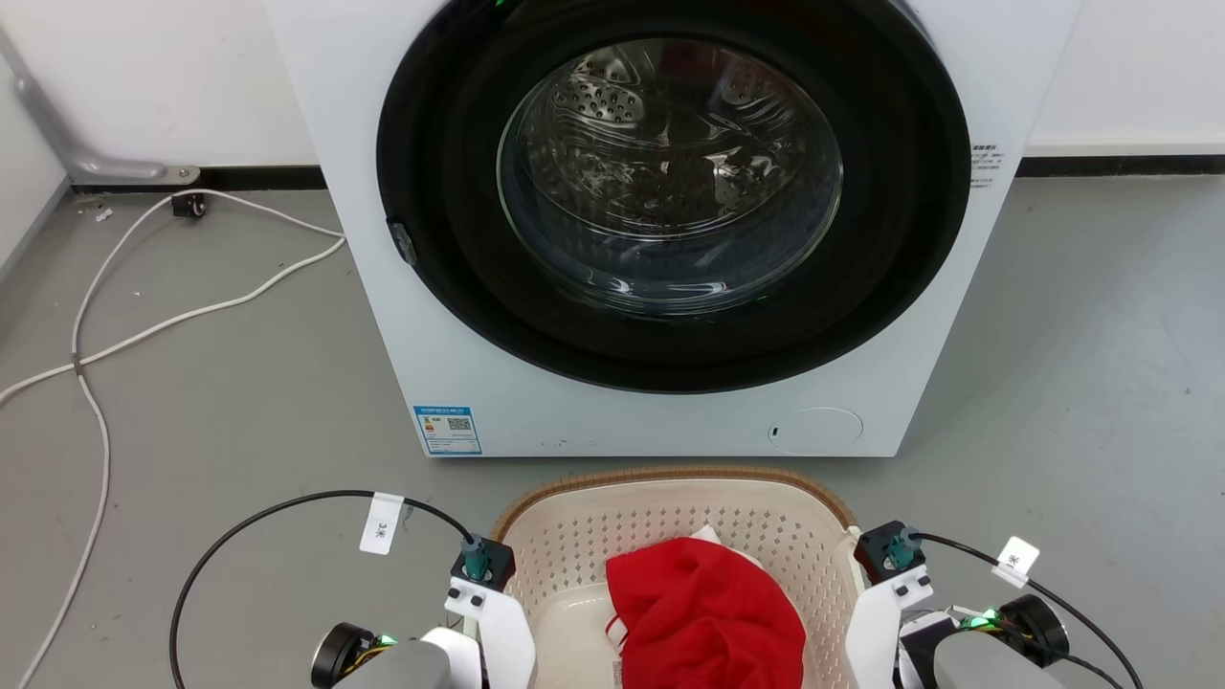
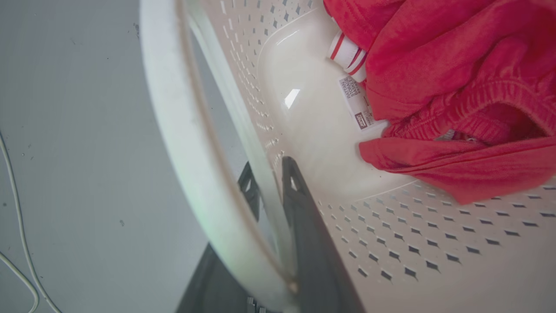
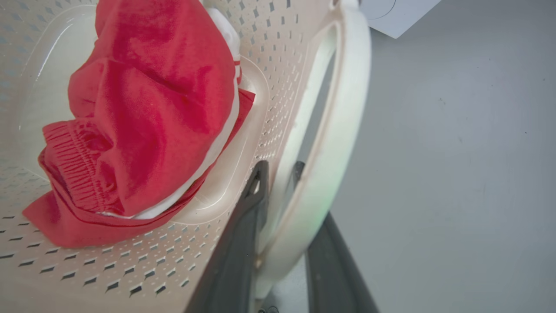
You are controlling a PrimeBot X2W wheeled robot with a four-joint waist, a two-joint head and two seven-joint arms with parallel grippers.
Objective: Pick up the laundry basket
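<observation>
basket (image 1: pixel 670 522) sits low, just in front of the washer (image 1: pixel 574 421), centred btw the two arms; can't tell from these views whether its base is on the floor (image 1: pixel 239 411) or just off it. inside: a red garment (image 1: pixel 708 612) w/ white trim bunched on the base, plus a small label (image 2: pixel 356 104) stuck to the base beside it. left end effector (image 2: pixel 269 174) is clenched on the basket's left side: one finger inside against the perforated wall, the other poked thru the slot of the left handle (image 2: pixel 173 130), so the thin strip of wall is pinched btw them. right end effector (image 3: pixel 278 174) mirrors it, grasping the wall strip just inside the right handle (image 3: pixel 343 108). handling, as i judge it: thin moulded plastic, light, and the load is soft cloth, so weight is no issue. walls look flexy & smooth tho, so a pinch on one side alone would prob twist or slip. a two-sided hold at the handles is the right place. the lift needs both arms rising together at the same rate, w/o squeezing inward, or the sides may bow. garment is loose and could slide if the basket tips. further out, a white cable (image 1: pixel 191 316) trails over the floor at left, well apart from the basket.
</observation>
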